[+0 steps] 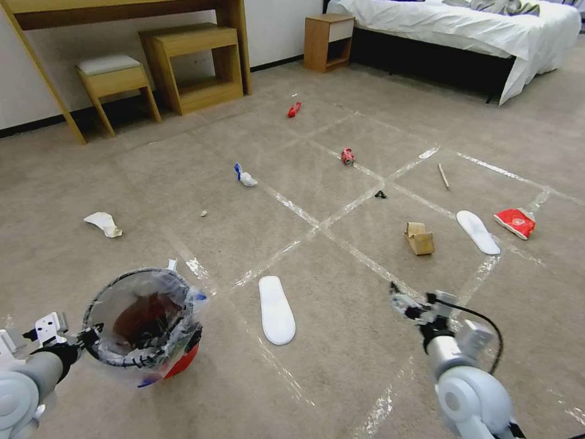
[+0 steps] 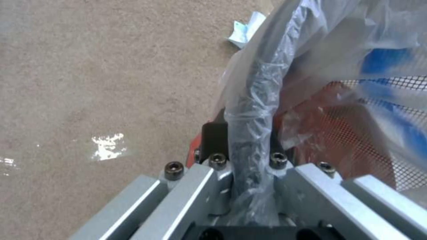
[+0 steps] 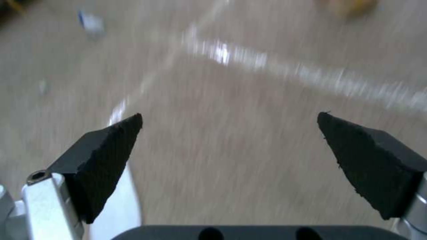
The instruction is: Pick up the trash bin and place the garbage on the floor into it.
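My left gripper (image 1: pixel 91 337) is shut on the dark, bag-covered rim of the red trash bin (image 1: pixel 145 322); the left wrist view shows that rim (image 2: pixel 253 110) clamped in the gripper (image 2: pixel 246 148). My right gripper (image 1: pixel 403 303) hangs open over the floor (image 1: pixel 359 372), right of a white slipper sole (image 1: pixel 276 310). Its fingertips (image 3: pixel 113 146) stand wide apart with nothing between them. More garbage lies beyond: cardboard box (image 1: pixel 419 238), second sole (image 1: pixel 478 231), red wrapper (image 1: pixel 515 222), stick (image 1: pixel 443 175), red can (image 1: pixel 347 156), white-and-blue wad (image 1: pixel 245 177), white wad (image 1: pixel 105 223).
Another red wrapper (image 1: pixel 294 109) lies far back. A wooden desk with a stool (image 1: pixel 113 76) and a shelf unit (image 1: pixel 195 64) lines the back wall. A nightstand (image 1: pixel 328 41) and a bed (image 1: pixel 463 27) stand at the back right.
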